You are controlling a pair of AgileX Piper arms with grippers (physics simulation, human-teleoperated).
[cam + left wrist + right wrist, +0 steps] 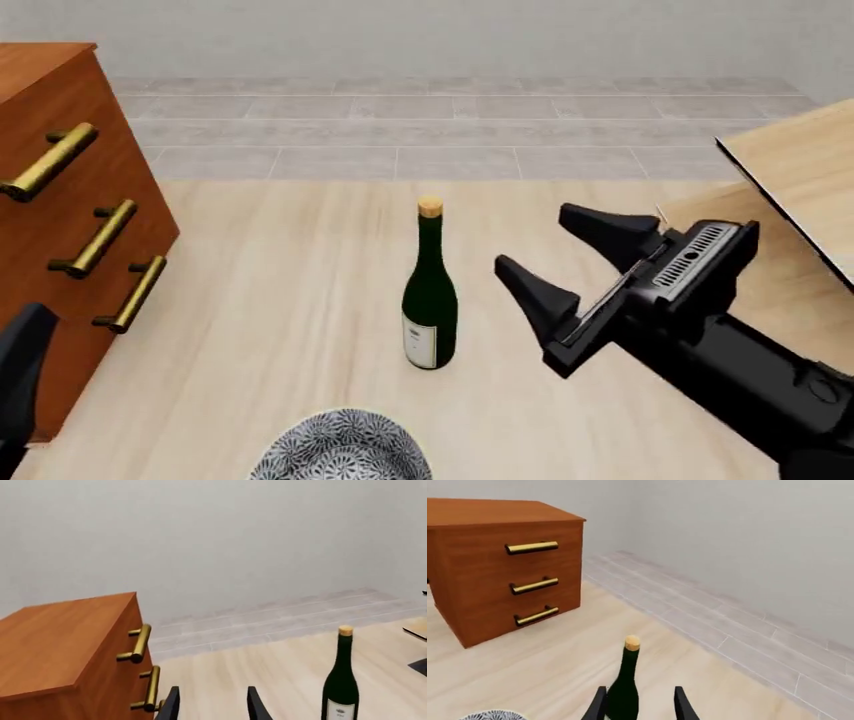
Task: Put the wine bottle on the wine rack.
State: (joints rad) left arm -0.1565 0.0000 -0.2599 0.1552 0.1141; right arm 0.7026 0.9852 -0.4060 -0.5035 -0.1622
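Note:
The wine bottle (430, 300), dark green with a tan cork and a white label, stands upright in the middle of the table. It also shows in the left wrist view (341, 680) and the right wrist view (624, 690). My right gripper (537, 240) is open, just right of the bottle and apart from it, fingers pointing toward it. In the right wrist view the bottle lines up between my right gripper's fingers (640, 700). My left gripper (213, 700) is open and empty; only one dark finger (20, 370) shows at the front left. The pale wood wine rack (801, 170) stands at the right edge.
A reddish-brown cabinet (54, 180) with brass handles (94, 238) stands at the left, close to my left gripper. A patterned bowl (340, 445) sits at the front edge, just before the bottle. A grey tiled floor and a wall lie beyond the table.

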